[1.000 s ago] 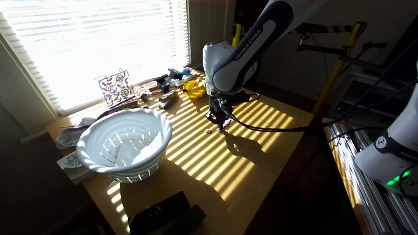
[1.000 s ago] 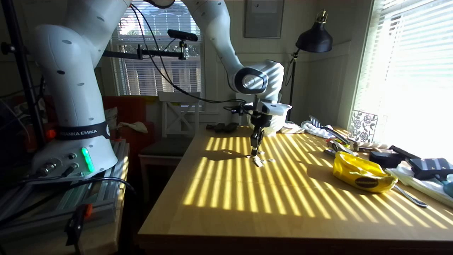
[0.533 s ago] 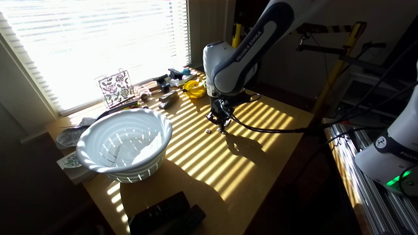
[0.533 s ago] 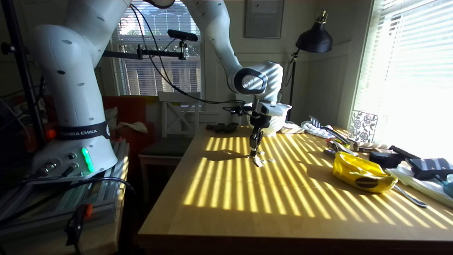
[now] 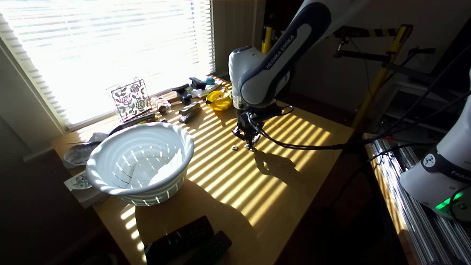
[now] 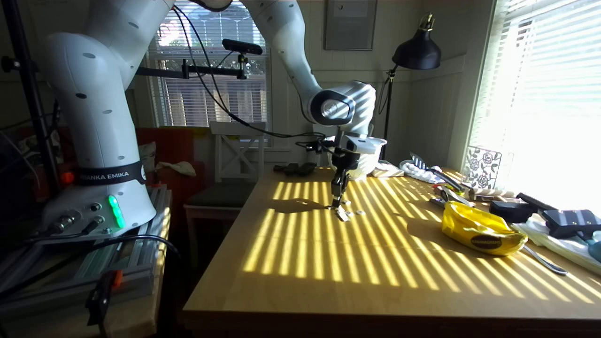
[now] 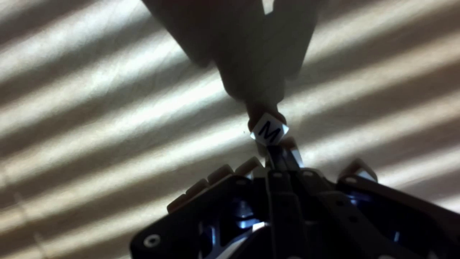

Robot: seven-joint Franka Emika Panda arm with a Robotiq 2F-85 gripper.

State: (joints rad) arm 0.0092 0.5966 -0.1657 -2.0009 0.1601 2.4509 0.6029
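My gripper (image 5: pixel 251 145) points down at the wooden table among small white letter tiles; it also shows in an exterior view (image 6: pixel 336 204). In the wrist view its black fingertips (image 7: pixel 282 156) are together, with no tile visible between them. They are at the near edge of a tile marked M (image 7: pixel 268 130) and seem to touch it. Another tile (image 7: pixel 294 153) lies right beside the fingertips. A row of tiles (image 7: pixel 220 173) is partly hidden behind the left finger linkage. A single tile (image 7: pixel 359 169) lies to the right. Tiles (image 6: pixel 342 214) also show by the gripper in an exterior view.
A white slotted basket (image 5: pixel 140 191) stands on the table (image 5: pixel 235 176). A yellow banana-shaped pouch (image 6: pixel 479 230) lies near the window side, with a stapler (image 5: pixel 189 111) and other clutter. Dark remotes (image 5: pixel 180 235) lie at one end. A black lamp (image 6: pixel 417 49) stands behind.
Over the first half second my gripper shifted slightly down and sideways at the tiles. It has stayed nearly still since. The tiles and other things show no visible change.
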